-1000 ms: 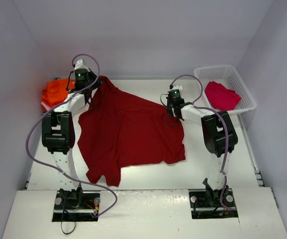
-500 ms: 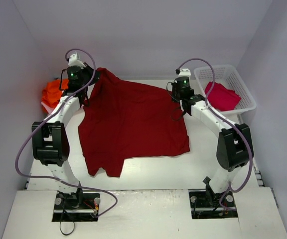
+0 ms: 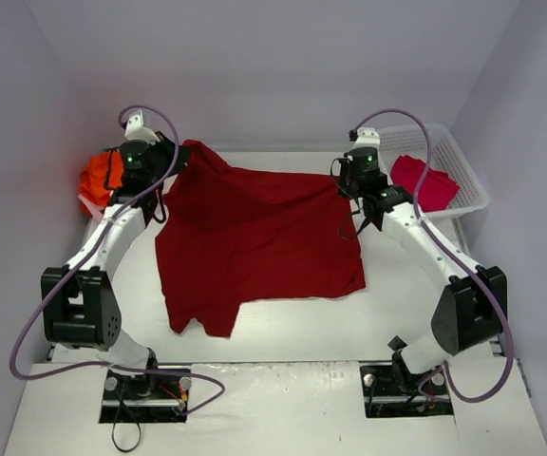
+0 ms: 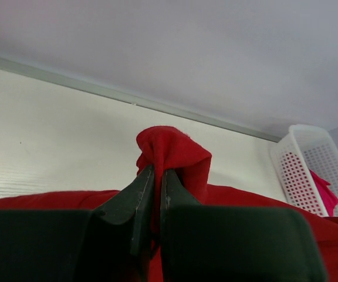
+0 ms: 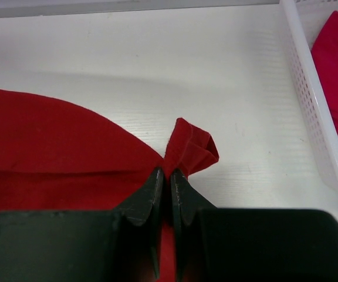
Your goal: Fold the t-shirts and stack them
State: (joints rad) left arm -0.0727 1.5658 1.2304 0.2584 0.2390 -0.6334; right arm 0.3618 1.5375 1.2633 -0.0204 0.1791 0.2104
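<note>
Both arms have lifted higher over the last second, raising the far edge of the red shirt (image 3: 254, 237). At far left the orange shirts (image 3: 98, 176) sit heaped at the edge of the table (image 3: 397, 313). Just beside them the left gripper (image 4: 157, 170) is pressed together on a bunched far corner of the red shirt, which lies spread across the middle with a sleeve trailing near left. The right gripper (image 5: 170, 171) pinches the other far corner, well above the table. Beyond it the basket (image 3: 463, 180) holds a crimson shirt (image 3: 424, 182). This looks like the spreading step before the first fold. Next, I'd judge, both corners want laying down flat and level, keeping the edge taut.
</note>
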